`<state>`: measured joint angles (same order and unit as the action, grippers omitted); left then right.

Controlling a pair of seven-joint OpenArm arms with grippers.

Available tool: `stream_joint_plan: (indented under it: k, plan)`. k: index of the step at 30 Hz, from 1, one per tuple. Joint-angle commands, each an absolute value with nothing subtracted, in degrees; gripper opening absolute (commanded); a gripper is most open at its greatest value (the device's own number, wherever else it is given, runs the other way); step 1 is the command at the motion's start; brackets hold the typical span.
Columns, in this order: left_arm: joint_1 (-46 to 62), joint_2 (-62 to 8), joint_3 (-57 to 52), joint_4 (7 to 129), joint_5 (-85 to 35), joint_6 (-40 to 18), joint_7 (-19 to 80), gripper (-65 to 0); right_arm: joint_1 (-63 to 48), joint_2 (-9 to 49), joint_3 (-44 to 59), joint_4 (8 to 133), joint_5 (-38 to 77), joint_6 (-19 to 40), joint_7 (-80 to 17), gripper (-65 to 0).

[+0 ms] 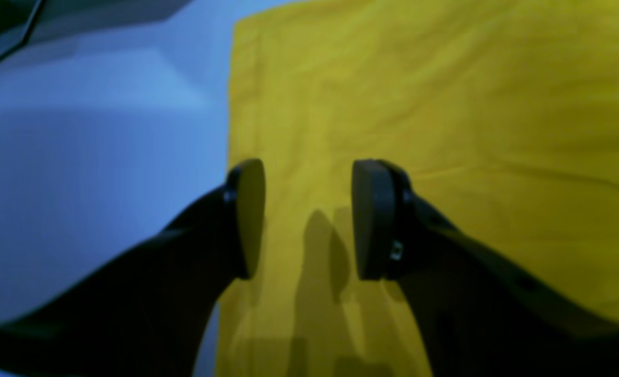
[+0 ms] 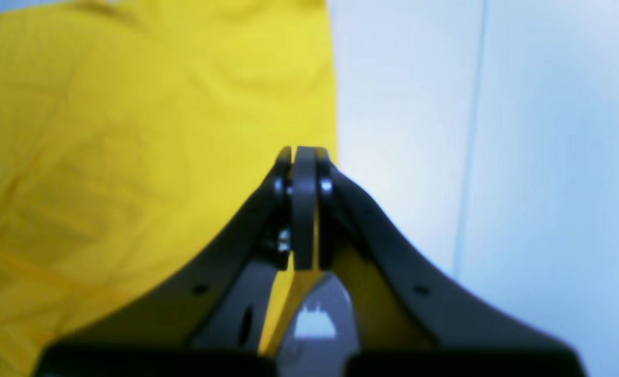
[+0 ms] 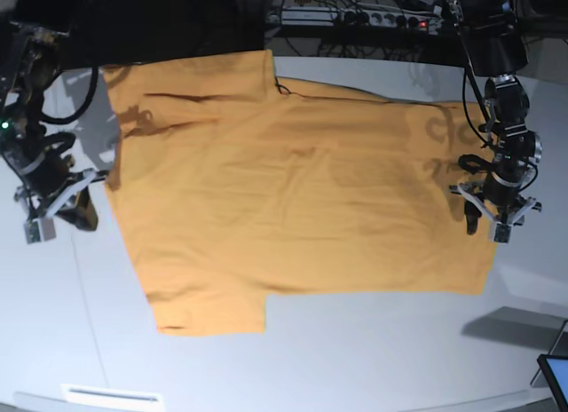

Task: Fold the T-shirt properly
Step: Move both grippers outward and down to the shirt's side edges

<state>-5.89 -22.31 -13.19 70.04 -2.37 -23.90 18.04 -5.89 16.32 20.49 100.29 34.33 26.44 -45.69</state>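
Orange-yellow cloth, the T-shirt (image 3: 293, 194), lies spread nearly flat across the grey worktop (image 3: 355, 359), sleeves to the left, hem to the right. Your left tool (image 1: 308, 220) hangs spread over the hem's edge, nothing between its pads. Your right tool (image 2: 304, 209) is pressed together at the shirt's left edge; a sliver of yellow shows behind the pads, but no cloth is pinched. Take both layers at the hem and lift evenly, so no crease drags. Cables (image 3: 355, 17) lie far back, well apart; nothing blocks you.
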Motion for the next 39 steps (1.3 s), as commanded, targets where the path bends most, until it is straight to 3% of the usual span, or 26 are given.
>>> stream_joint_plan:
  k: [1, 8, 11, 14, 17, 26, 30, 32, 37, 39]
  plan:
    - [-6.99, -23.52, -14.20, 71.34, -2.59, -23.25, 16.66, -38.3, -4.70, 17.80, 20.70, 100.18, 35.03, 26.59, -44.88, -64.0]
    - [-6.99, -24.13, -14.29, 72.31, -2.59, -23.25, 16.66, -38.5, 1.19, 21.85, 20.53, 92.35, 34.95, 26.68, -44.88, -63.4]
    - [-6.90, -24.66, -14.29, 72.66, -2.59, -23.25, 16.75, -38.5, 3.91, 22.46, 19.82, 89.19, 34.95, 26.68, -44.88, -56.7]
    - [-7.16, -24.66, -14.29, 72.75, -2.59, -23.16, 16.75, -38.5, 7.08, 23.69, 16.75, 85.85, 34.86, 26.68, -44.44, -46.1]
    - [-7.52, -24.75, -14.29, 72.66, -2.59, -23.16, 16.75, -38.5, 10.33, 23.96, 13.85, 81.98, 34.86, 26.68, -44.35, -40.9]
    - [-6.99, -26.15, -14.99, 72.48, -2.59, -23.16, 16.75, -38.5, 24.66, 25.10, 4.18, 61.58, 34.86, 26.77, -42.07, -39.0]
    - [-6.99, -26.24, -17.71, 72.48, -2.59, -23.16, 16.75, -38.5, 26.33, 25.01, 3.30, 59.56, 35.30, 26.77, -42.59, -37.6]
    - [-7.08, -26.24, -18.68, 72.40, -2.59, -23.16, 16.75, -38.5, 26.33, 24.75, 3.30, 59.38, 35.30, 26.77, -43.21, -32.4]
    - [-6.99, -26.33, -18.77, 72.40, -2.51, -23.16, 16.75, -38.5, 26.33, 22.55, 8.22, 59.12, 35.30, 26.59, -48.75, -6.5]
    - [-6.99, -26.24, -18.24, 72.40, -2.51, -23.16, 16.75, -38.5, 26.33, 21.76, 10.86, 59.03, 35.30, 26.68, -49.10, -0.3]
